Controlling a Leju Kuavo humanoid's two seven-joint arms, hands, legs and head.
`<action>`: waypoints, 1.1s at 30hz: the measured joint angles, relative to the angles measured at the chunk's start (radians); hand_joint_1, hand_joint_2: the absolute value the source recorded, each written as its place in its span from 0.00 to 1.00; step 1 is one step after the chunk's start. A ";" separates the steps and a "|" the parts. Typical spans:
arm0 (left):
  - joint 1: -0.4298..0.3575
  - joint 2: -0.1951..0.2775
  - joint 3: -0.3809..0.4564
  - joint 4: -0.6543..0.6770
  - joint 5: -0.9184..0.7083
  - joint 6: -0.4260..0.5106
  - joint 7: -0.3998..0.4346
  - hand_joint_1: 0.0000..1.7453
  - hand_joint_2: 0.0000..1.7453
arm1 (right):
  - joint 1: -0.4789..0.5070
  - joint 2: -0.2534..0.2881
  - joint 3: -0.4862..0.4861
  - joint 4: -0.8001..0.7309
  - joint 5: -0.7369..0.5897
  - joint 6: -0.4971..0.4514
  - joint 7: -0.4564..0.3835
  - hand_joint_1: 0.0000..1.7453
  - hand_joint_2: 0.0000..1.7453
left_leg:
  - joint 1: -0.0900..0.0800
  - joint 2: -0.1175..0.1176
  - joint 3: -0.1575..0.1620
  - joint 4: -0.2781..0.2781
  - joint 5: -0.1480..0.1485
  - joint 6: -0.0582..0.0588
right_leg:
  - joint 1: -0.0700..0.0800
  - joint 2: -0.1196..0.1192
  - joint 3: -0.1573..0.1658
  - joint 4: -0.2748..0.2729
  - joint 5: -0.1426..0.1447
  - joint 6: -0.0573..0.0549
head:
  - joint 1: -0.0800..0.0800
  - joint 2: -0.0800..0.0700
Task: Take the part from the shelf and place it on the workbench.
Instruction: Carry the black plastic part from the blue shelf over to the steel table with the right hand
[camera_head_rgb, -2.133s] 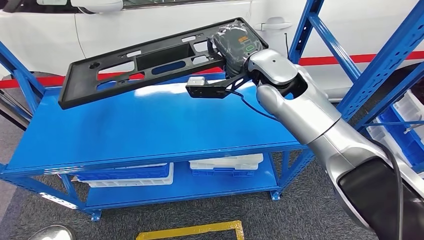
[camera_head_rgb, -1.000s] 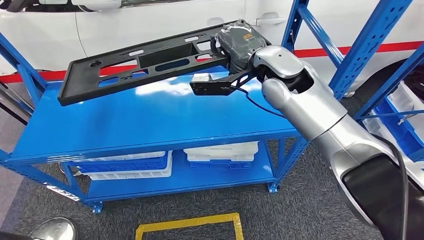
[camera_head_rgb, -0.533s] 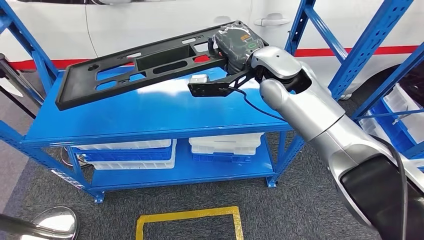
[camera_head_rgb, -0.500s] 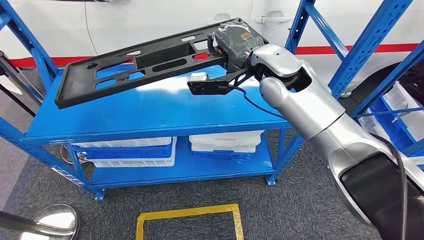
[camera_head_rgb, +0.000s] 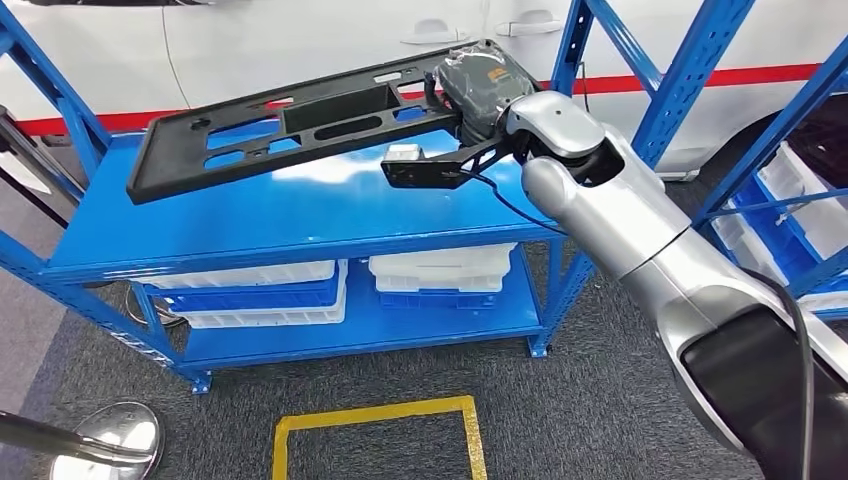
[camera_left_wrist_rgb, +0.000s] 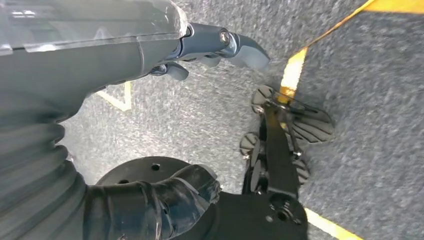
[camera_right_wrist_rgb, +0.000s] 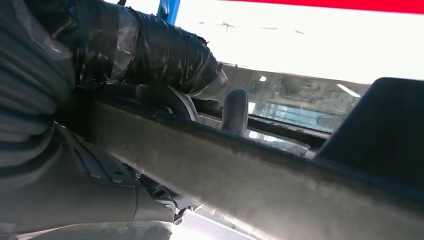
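The part (camera_head_rgb: 300, 125) is a long black plastic panel with several cut-outs. It hangs tilted above the blue workbench top (camera_head_rgb: 280, 225), its far-left end lowest. My right hand (camera_head_rgb: 478, 82), wrapped in clear film, grips the panel's right end. In the right wrist view the taped thumb (camera_right_wrist_rgb: 165, 50) lies over the panel's edge (camera_right_wrist_rgb: 250, 170), with fingers below it. My left hand (camera_left_wrist_rgb: 75, 65) hangs over the grey carpet with its fingers (camera_left_wrist_rgb: 235, 47) and thumb (camera_left_wrist_rgb: 165, 197) apart and nothing between them.
A white car (camera_head_rgb: 300, 40) stands right behind the bench. Blue rack uprights (camera_head_rgb: 690, 70) rise at the right, with bins (camera_head_rgb: 790, 230) beyond. White and blue trays (camera_head_rgb: 440, 275) lie on the bench's lower shelf. A yellow tape square (camera_head_rgb: 375, 430) and a chrome stand base (camera_head_rgb: 105, 435) are on the floor.
The whole picture has shifted, so the camera has moved relative to the bench. My right hand holds the panel over the bench top throughout, at about the same height.
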 joint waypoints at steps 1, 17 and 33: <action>0.000 0.000 0.000 0.000 -0.001 0.000 0.000 0.00 1.00 | 0.000 0.000 0.000 0.002 0.000 0.000 0.000 1.00 1.00 | 0.001 0.000 -0.016 0.056 -0.030 -0.003 | 0.001 0.000 -0.011 0.001 0.008 0.000 | 0.000 0.000; -0.003 -0.004 0.000 0.000 -0.003 0.000 -0.008 0.00 1.00 | -0.003 -0.009 0.001 0.021 0.001 -0.014 -0.015 1.00 1.00 | -0.002 0.007 0.068 -0.187 0.141 0.058 | -0.003 0.004 -0.135 0.261 -0.139 0.066 | 0.002 0.000; 0.000 -0.007 0.008 0.000 0.003 0.015 -0.007 0.00 1.00 | -0.001 -0.010 -0.002 0.008 -0.003 -0.017 -0.019 1.00 1.00 | 0.001 0.003 -0.073 0.122 0.014 -0.008 | 0.002 -0.001 -0.001 0.006 -0.008 -0.002 | 0.002 0.000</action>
